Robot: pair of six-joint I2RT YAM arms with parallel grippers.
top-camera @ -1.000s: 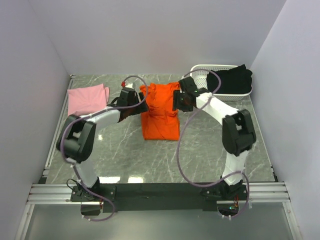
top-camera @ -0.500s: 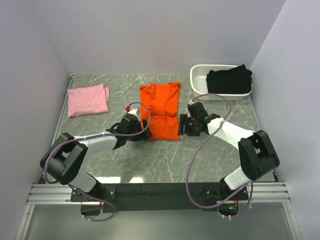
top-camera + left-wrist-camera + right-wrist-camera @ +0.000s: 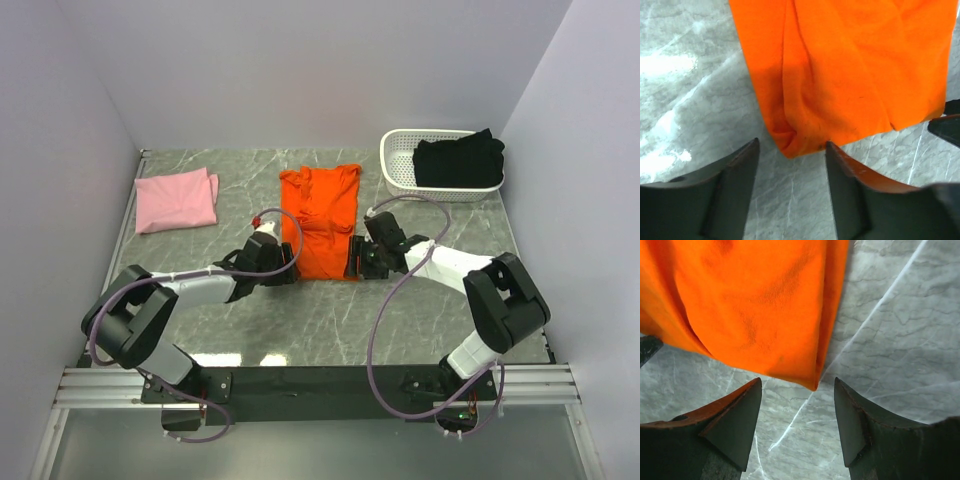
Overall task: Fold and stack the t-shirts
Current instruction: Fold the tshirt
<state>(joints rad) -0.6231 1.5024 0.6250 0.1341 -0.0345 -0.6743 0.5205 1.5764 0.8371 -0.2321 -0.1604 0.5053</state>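
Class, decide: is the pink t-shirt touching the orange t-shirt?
Apart. The top view shows bare marble tabletop between the pink t-shirt and the orange t-shirt.

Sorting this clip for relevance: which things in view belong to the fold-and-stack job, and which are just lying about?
Part of the job:
- orange t-shirt, lying mid-table
- pink t-shirt, folded at the far left
- black t-shirt, heaped in the basket

Just there:
- white slotted basket, far right
- marble table
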